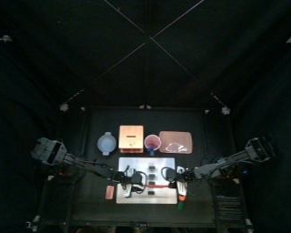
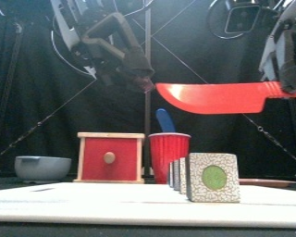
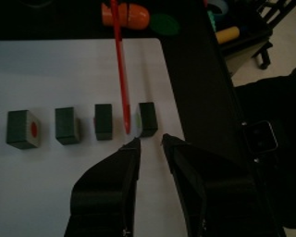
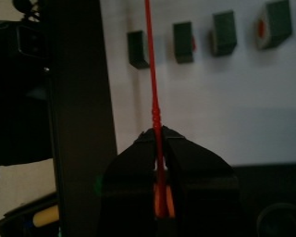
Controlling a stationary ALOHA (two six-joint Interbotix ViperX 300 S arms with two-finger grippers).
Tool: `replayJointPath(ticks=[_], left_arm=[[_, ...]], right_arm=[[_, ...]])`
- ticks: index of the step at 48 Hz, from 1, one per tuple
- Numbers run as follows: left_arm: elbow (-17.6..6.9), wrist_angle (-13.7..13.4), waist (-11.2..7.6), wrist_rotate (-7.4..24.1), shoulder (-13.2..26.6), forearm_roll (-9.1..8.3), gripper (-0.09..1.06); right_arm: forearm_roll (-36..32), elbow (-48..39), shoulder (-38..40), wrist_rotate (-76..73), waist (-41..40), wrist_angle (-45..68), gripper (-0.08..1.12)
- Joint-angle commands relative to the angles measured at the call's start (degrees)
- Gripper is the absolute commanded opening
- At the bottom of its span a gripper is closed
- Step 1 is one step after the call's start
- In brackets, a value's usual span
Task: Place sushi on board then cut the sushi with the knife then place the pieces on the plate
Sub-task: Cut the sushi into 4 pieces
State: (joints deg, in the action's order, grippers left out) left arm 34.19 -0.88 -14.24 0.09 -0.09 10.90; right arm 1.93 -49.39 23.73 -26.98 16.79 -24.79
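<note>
This is a robotics lab booth, staged as a play kitchen rather than a real one. Black curtains point(image 1: 145, 55) close in a small black table point(image 1: 94, 123), and two black robot arms reach over it, the left arm point(image 1: 65, 159) from one side and the right arm point(image 1: 233, 164) from the other. Everything on the table is a toy prop. A white cutting board point(image 2: 89, 204) near the front edge carries toy sushi pieces point(image 2: 213, 176), with a red toy knife point(image 2: 218, 95) in the air above them. Toward the back edge stand a blue-grey bowl point(image 2: 42, 167), a pale wooden box point(image 2: 110, 157) with a red drawer front, a red cup point(image 2: 169, 153) holding a blue toy knife point(image 2: 165, 120), and a flat pink tray point(image 1: 176, 141).
</note>
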Motion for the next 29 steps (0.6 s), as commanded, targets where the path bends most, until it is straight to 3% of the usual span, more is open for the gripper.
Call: replayJointPath(ticks=[1, 14, 29], left_arm=[[-0.53, 1.85, 1.32, 0.26, -2.81, -0.97, 0.67], [1.14, 7.82, 4.48, 0.18, -3.69, -5.36, 0.67], [3.87, 17.75, 9.4, 0.26, -3.69, -6.5, 0.67]], right_arm=[[1.58, -2.02, 7.03, 0.18, -1.23, -4.04, 0.34], [8.35, -8.44, 19.6, 0.18, -4.83, -15.29, 0.34], [13.54, -11.87, 23.55, 0.35, -8.0, -25.66, 0.35]])
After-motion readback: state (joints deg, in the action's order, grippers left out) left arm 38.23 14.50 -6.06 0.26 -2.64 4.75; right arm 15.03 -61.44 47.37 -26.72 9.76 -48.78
